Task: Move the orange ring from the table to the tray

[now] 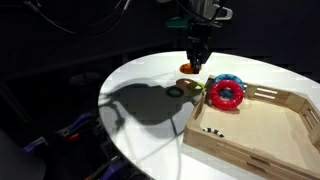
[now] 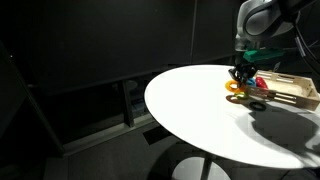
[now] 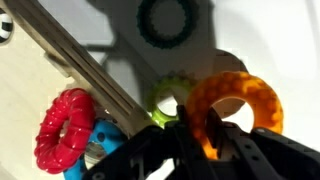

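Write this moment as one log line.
fingers: shut on orange ring | orange ring: outside tray | red ring: in tray

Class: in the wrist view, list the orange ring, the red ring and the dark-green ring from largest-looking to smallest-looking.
1. orange ring, though it is nearest the camera, which may inflate it.
2. red ring.
3. dark-green ring, partly cut off by the top edge.

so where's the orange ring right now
In the wrist view the orange ring is right at the fingers, over the white table just outside the tray, with a yellow-green ring beside it on the tray side.
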Robot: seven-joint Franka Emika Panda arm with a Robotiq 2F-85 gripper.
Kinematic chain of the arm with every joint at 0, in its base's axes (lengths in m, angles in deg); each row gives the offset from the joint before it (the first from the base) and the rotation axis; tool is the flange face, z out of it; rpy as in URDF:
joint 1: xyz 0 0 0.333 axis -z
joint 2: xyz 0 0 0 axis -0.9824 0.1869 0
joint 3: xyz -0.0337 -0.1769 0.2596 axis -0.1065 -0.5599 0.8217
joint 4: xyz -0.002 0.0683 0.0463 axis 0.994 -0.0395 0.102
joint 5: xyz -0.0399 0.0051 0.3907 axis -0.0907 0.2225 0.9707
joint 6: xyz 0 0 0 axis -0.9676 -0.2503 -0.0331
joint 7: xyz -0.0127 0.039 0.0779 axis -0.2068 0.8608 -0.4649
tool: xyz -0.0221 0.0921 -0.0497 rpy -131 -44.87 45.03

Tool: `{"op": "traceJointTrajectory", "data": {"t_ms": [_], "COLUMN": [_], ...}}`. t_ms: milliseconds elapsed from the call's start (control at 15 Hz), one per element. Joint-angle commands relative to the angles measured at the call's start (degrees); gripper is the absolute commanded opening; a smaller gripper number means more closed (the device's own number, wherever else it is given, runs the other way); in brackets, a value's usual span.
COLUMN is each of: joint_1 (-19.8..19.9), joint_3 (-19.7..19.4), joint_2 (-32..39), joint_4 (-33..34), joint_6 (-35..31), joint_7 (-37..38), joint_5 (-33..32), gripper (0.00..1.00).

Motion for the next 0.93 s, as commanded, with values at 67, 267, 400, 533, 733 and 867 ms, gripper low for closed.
{"op": "traceJointTrajectory", "data": {"t_ms": [67, 267, 400, 533, 733, 867], "joint_1": [1.17, 2.73, 3.97, 5.13, 6.85, 7.70], "joint_3": [-1.75, -3.10, -4.02, -4.85, -5.97, -6.46], "joint_2": [-2.97, -3.98, -4.29, -4.25, -3.88, -3.64], "joint_4": [1.43, 2.56, 3.46, 4.36, 5.69, 6.22], "joint_6": [3.53, 5.47, 6.86, 7.81, 9.07, 9.63], "joint_7": [3.37, 5.42, 6.52, 7.48, 8.78, 9.33], "joint_5": [1.10, 1.95, 3.03, 4.16, 6.40, 7.89], "gripper": [0.09, 0.09, 0.09, 0.09, 0.09, 0.47]}}
